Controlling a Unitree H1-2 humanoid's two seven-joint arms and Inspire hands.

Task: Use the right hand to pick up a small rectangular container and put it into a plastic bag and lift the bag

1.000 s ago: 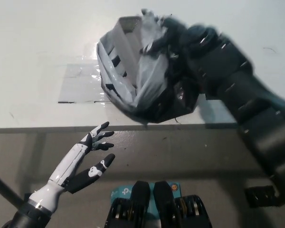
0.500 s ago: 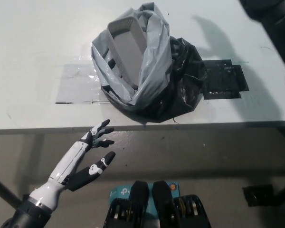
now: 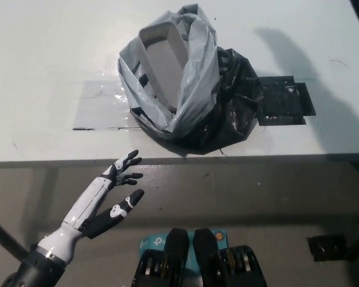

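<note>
Container (image 3: 163,63) sits inside the plastic bag (image 3: 194,101); your right hand is out of view, left hand (image 3: 116,191) idle, fingers spread. Next, lift the bag.

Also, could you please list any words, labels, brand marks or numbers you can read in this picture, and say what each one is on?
White marks on the teal box at the bottom edge: a logo-like sign, too small and blurred to read.
Plastic bag, container inside it, black mat, table, left hand: no text visible.
</note>
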